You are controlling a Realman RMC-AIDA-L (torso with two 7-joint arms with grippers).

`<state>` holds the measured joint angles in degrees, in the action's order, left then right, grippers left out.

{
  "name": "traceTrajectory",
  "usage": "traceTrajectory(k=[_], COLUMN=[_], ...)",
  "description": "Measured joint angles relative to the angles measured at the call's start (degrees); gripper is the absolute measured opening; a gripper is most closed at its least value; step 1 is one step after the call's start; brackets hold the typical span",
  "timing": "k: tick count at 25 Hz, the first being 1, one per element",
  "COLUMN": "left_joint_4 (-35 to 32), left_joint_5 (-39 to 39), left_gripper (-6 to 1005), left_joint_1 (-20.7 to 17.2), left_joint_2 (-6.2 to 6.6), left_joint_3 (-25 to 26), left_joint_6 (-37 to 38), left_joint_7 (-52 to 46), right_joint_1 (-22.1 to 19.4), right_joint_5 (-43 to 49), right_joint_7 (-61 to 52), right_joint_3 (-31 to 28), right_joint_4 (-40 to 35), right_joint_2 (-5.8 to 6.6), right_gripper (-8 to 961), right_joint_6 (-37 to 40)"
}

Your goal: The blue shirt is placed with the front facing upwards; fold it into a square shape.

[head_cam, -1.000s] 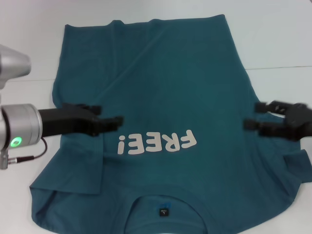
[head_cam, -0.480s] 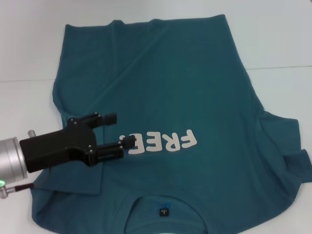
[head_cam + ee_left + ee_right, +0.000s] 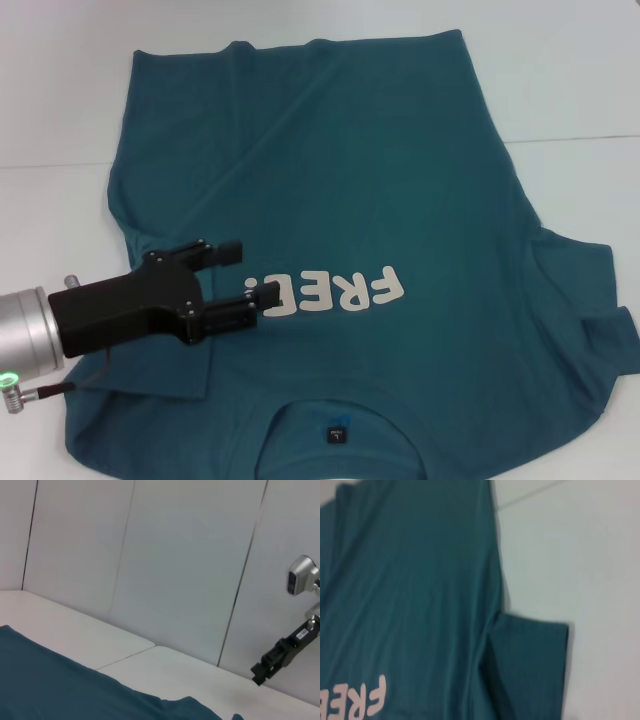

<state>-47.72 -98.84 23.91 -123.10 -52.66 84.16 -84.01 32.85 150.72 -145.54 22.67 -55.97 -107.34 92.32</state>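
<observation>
Teal-blue cotton covers most of the white table (image 3: 580, 70): the blue shirt (image 3: 350, 180) lies front up, its white "FREE!" lettering (image 3: 322, 292) reading upside down from the head view, collar and small neck label (image 3: 338, 434) nearest the robot, hem at the far side. The robot's left sleeve looks already turned in over the body, while the right sleeve (image 3: 530, 665) lies spread out on the table.

Over the shirt's left chest, just beside the exclamation mark, hangs the left gripper (image 3: 252, 273), its jaws standing apart with nothing between them; whether a tip touches the cloth I cannot tell. In the left wrist view the right gripper (image 3: 262, 672) is raised well off to the right above the table, and its jaws cannot be made out.

As a judgement, this fabric is light, limp and prone to wrinkling; it will sag and drag rather than hold any shape. Pinching a doubled edge or seam, such as the right sleeve's outer hem or the shoulder line, should give a surer grip than flat single cloth, and lifting low should keep the folds from slipping.
</observation>
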Motion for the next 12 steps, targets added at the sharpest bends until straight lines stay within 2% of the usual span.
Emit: traceTrajectory(k=[5, 12], left_joint_4=[1.13, 1.88], left_joint_5=[-0.17, -0.21], left_gripper=[830, 828], left_joint_1=[0.19, 0.15], left_joint_2=[0.42, 0.65], left_joint_3=[-0.05, -0.02], left_joint_6=[-0.44, -1.01], left_joint_7=[0.12, 0.25], right_joint_1=[0.99, 1.99], right_joint_5=[0.38, 0.43], right_joint_7=[-0.19, -0.16], right_joint_3=[1.12, 2.35], right_joint_4=[5.79, 10.66], right_joint_2=[0.56, 0.72], right_gripper=[905, 891], right_joint_6=[-2.81, -6.56])
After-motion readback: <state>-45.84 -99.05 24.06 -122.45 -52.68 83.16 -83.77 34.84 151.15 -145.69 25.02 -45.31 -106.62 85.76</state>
